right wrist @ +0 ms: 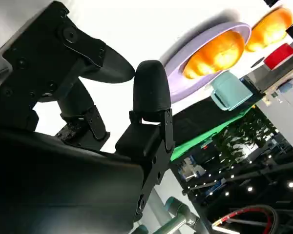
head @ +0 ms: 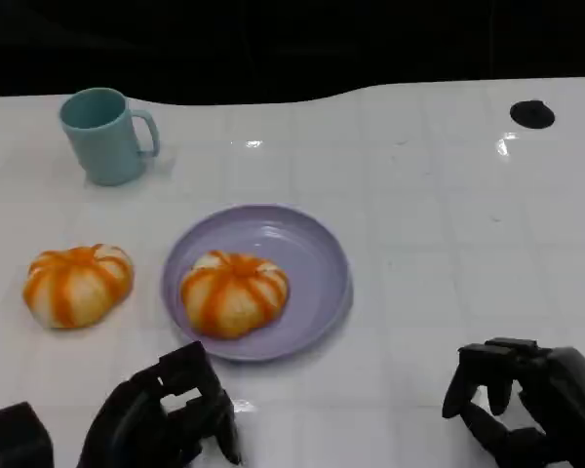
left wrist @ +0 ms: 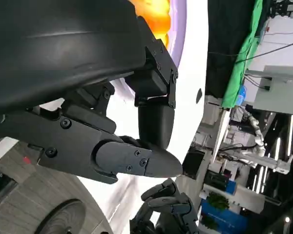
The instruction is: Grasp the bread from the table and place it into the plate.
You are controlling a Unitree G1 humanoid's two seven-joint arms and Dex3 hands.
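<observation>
Nearest the camera, the left hand sits low at the table's front edge, fingers curled inward around nothing (the left wrist view shows them bunched together with no bread between them). Just beyond it and further left, one bread lies bare on the white table, striped orange, well apart from the teal mug standing upright at the back. Moving right, the lilac plate already carries a second bread, which rests on the plate's left half and leaves the right half free.

Judging by that, the step in hand is fetching the loose bun on the left. To do it well, the left hand should spread its fingers first, come down over the bun from above rather than shoving it sideways, and close gently, since such a roll probably squashes easily. Setting it onto the plate's free right side would avoid knocking the bun already there.

Further right, the right hand hovers near the front edge, well clear of the plate; its fingers hang bent downward and hold nothing. A small black disc lies at the far right corner.
</observation>
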